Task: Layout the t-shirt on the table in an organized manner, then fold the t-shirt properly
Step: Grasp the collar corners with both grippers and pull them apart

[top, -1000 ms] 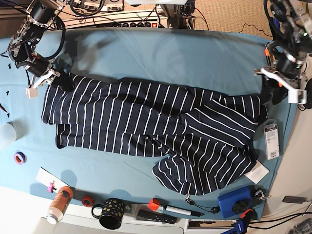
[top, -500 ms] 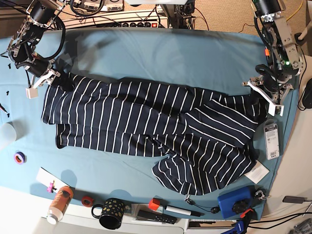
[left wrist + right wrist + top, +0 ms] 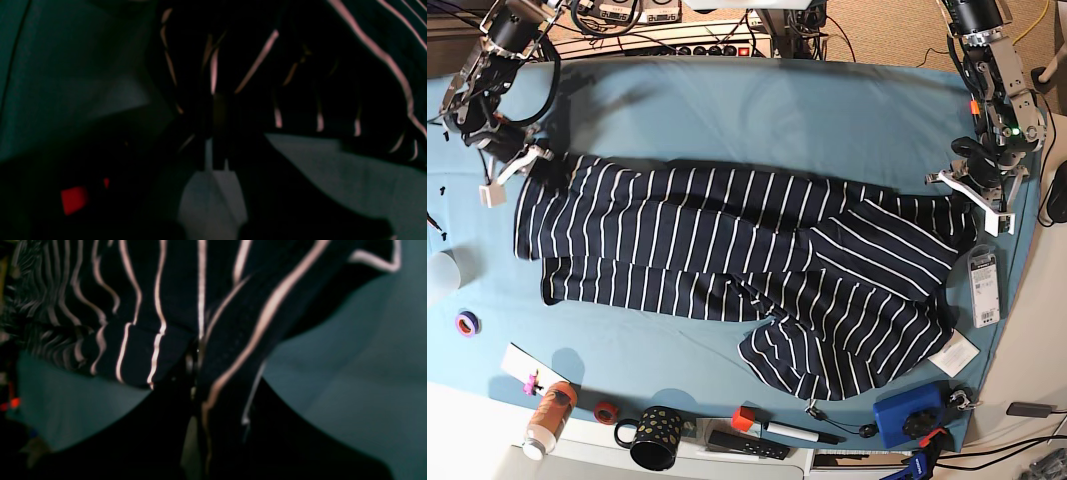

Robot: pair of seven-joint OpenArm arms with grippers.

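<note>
The navy t-shirt (image 3: 727, 240) with white stripes lies stretched sideways across the teal table (image 3: 757, 110), and its lower right part is bunched and folded over. My left gripper (image 3: 968, 196) is shut on the shirt's upper right edge. In the left wrist view the gripper (image 3: 217, 133) pinches dark striped fabric (image 3: 367, 83) just above the cloth. My right gripper (image 3: 527, 164) is shut on the shirt's upper left corner. In the right wrist view the gripper (image 3: 196, 373) clamps a fold of the shirt (image 3: 173, 290).
Along the front edge stand a bottle (image 3: 549, 418), a dotted mug (image 3: 657, 438), a remote (image 3: 747, 443), a marker (image 3: 792, 432) and a blue box (image 3: 912, 415). A packaged item (image 3: 984, 285) and a white tag (image 3: 954, 353) lie at the right edge. A tape roll (image 3: 467, 323) lies at the left.
My left gripper has come down onto the shirt's upper right corner and closed on it. My right gripper has closed on the shirt, and the top edge is now tauter.
</note>
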